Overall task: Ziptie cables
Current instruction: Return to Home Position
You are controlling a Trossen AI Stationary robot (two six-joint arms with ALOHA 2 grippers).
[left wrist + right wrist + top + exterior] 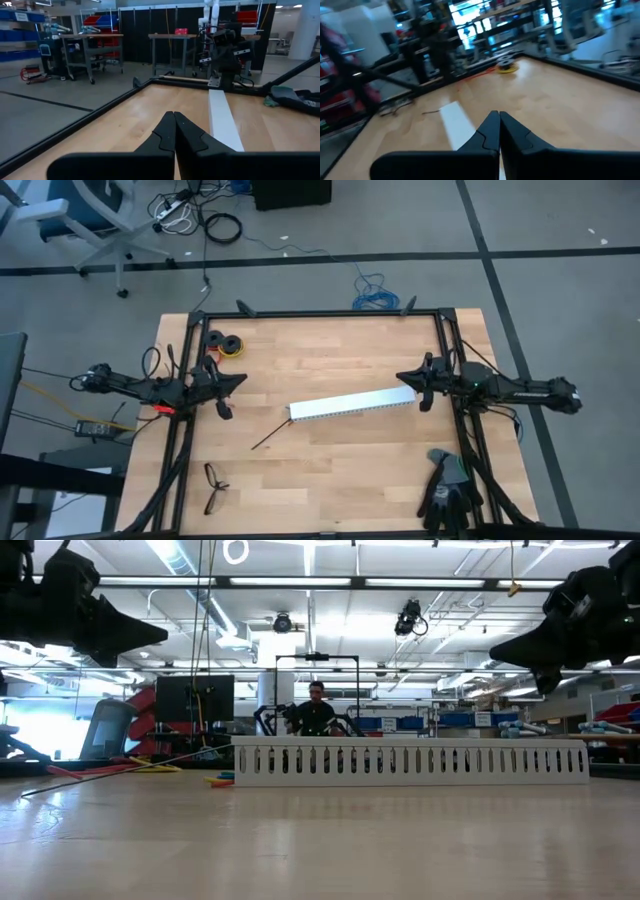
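Left pincer (pixel 240 379) hangs above the left side of the bench (pixel 330 475), its fingers (pixel 162 136) pressed together. Right pincer (pixel 401 377) hangs opposite on the right side, its fingers (pixel 516 134) also pressed together, its tip just beside the end of the white slotted duct (pixel 352 404). The duct lies mid-bench between them. One ziptie (pixel 270 436) slopes down to the bench from the duct's other end. Glasses (pixel 214 487) and gloves (pixel 448 485) sit at the near edge.
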